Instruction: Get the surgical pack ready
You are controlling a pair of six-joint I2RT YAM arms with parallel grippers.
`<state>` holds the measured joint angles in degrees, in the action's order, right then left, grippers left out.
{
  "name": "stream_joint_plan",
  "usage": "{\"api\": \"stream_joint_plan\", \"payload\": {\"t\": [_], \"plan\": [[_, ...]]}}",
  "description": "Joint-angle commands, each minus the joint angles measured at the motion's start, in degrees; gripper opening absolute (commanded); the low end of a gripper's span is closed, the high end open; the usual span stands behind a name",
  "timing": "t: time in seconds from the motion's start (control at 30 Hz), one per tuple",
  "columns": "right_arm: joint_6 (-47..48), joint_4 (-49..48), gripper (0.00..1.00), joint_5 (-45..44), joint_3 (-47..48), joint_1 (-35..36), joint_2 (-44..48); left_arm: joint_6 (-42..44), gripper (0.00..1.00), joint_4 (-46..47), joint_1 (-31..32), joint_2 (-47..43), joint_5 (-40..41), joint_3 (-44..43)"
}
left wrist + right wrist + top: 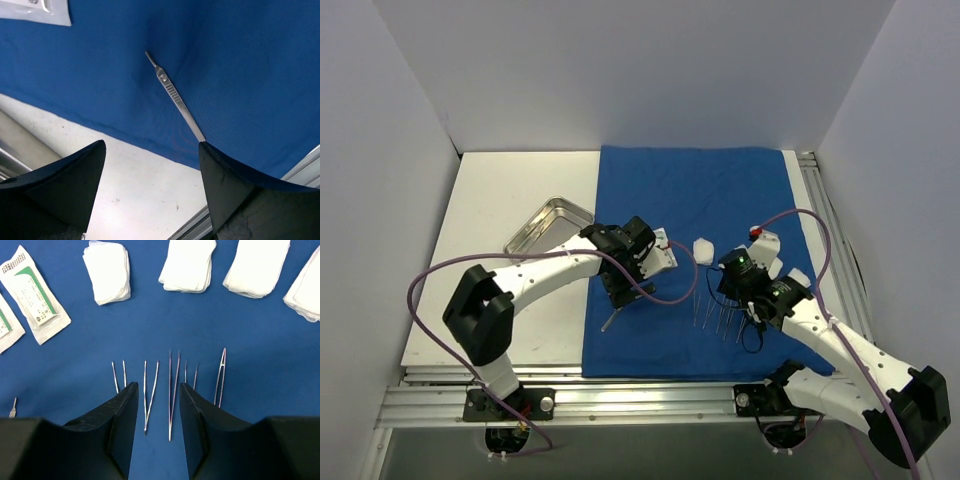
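2 white arms (pixel 545 272), black joints and jaws (purple cables (pixel 412 300) trailing).

a: where is there room on the drape (pixel 720 185)?
b: the far half is bare cloth, from the far edge down to the gauze pads (pixel 107 271).
a: and nearer?
b: crowded. the tweezers (pixel 150 395) lie in a close row with thin gaps, and the right gripper (pixel 159 387) hangs over the middle, jaws parted. the sachets (pixel 35 295) lie left of the gauze.
a: the left side?
b: the steel tray (pixel 548 225) sits on the white table (pixel 490 190) and the left arm (pixel 540 270) passes just beside it. under the left gripper (pixel 152 150), jaws wide, only the scalpel handle (pixel 175 97) lies near the cloth's edge.
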<state>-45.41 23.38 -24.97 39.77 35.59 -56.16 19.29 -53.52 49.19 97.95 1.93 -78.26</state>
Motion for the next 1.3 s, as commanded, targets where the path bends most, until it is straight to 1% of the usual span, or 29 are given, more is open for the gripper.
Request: {"api": "stream_joint_plan", "payload": {"t": [0.0,0.13,0.27,0.37,0.5,0.6,0.63,0.7,0.87,1.07,1.17,1.2,1.27], "plan": [[-2.05,1.23,0.35,-2.89,-0.83,-0.44,0.35,-0.13,0.84,-0.18,0.03,3.73,-1.93,-3.04],[-0.74,1.76,0.35,-4.46,-0.31,-1.14,0.44,0.83,0.81,1.3,0.12,6.9,-1.93,-1.2],[2.42,1.76,0.34,-4.74,2.5,-2.55,-1.23,2.07,0.77,3.59,0.21,9.36,-1.23,1.44],[2.34,2.46,0.34,-5.17,3.91,-2.72,-2.02,3.47,0.76,4.38,0.21,7.96,-0.97,2.58],[0.15,0.1,0.33,-2.81,-0.38,-2.72,0.43,6.27,0.75,5.18,1.17,6.29,-4.22,4.17],[-0.73,0.61,0.33,-2.01,-1.18,-2.72,0.96,6.47,0.72,3.34,2.75,8.91,-5.18,2.42],[-0.91,1.84,0.33,-2.18,-0.92,-2.72,1.14,6.12,0.7,0.72,2.84,11.01,-7.62,1.19],[-1.26,1.76,0.33,-1.84,-0.92,-2.72,2.62,3.66,0.69,-1.75,2.67,12.87,-8.96,-2.59],[-2.14,2.03,0.33,-1.92,-1.18,-2.72,6.41,-0.48,0.68,-2.29,0.12,14.63,-11.69,-3.48],[-1.97,2.99,0.33,-2.54,-0.22,-2.72,7.73,-0.74,0.66,-5.54,-0.23,17.54,-10.12,-5.59],[-1.79,2.9,0.32,-2.36,-0.22,-2.72,7.91,-0.48,0.66,-4.06,-0.5,17.01,-5.29,-4.28],[-1.79,2.82,0.32,-2.36,-0.3,-2.72,7.91,-0.39,0.66,-2.49,-0.5,16.92,-2.49,-3.66],[-1.79,2.82,0.32,-2.54,-0.22,-2.72,8.0,0.04,0.63,-1.77,-0.5,17.1,-0.27,-2.34]]}}
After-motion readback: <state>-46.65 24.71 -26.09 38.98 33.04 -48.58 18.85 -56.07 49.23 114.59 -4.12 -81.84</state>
